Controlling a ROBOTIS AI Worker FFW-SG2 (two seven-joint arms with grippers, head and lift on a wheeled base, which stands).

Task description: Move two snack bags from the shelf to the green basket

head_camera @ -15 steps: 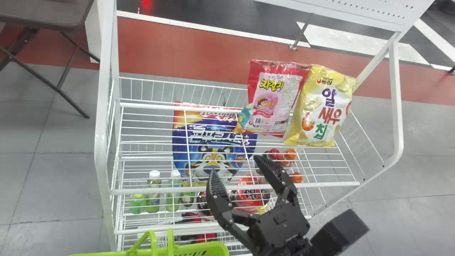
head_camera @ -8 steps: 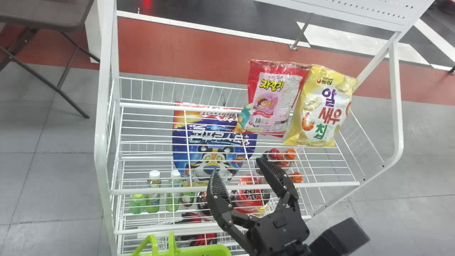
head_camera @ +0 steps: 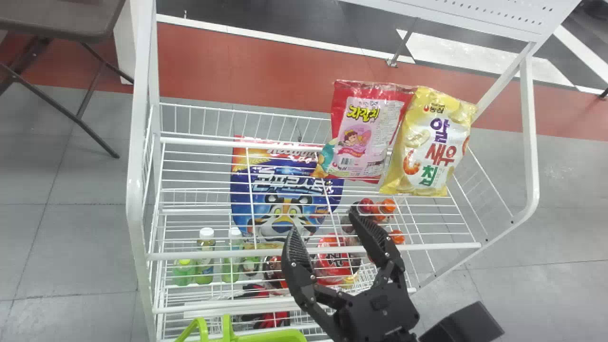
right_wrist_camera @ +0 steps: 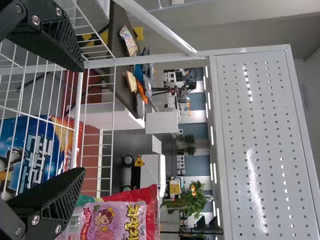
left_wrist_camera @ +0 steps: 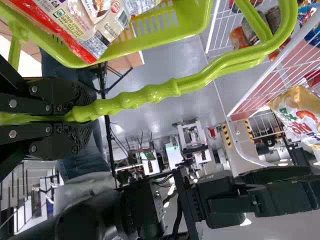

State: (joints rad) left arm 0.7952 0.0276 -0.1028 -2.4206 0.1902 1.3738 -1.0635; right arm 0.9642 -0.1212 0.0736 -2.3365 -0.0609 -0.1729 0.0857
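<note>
the right gripper [head_camera: 324, 221], jaws wide, could shove the red bag [head_camera: 363, 130] askew by reaching crookedly; the left gripper [left_wrist_camera: 80, 114] clamps the handle [left_wrist_camera: 155, 94].

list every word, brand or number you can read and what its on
"농심" and "알새우칩": yellow bag
"자갈치": pink-and-red bag
"Kellogg", partly hidden, and "콘푸로스트", behind wires: blue bag
Too small or blurred: the rest of the print on these bags, the bottle labels, and the print on the bag in the green basket
</note>
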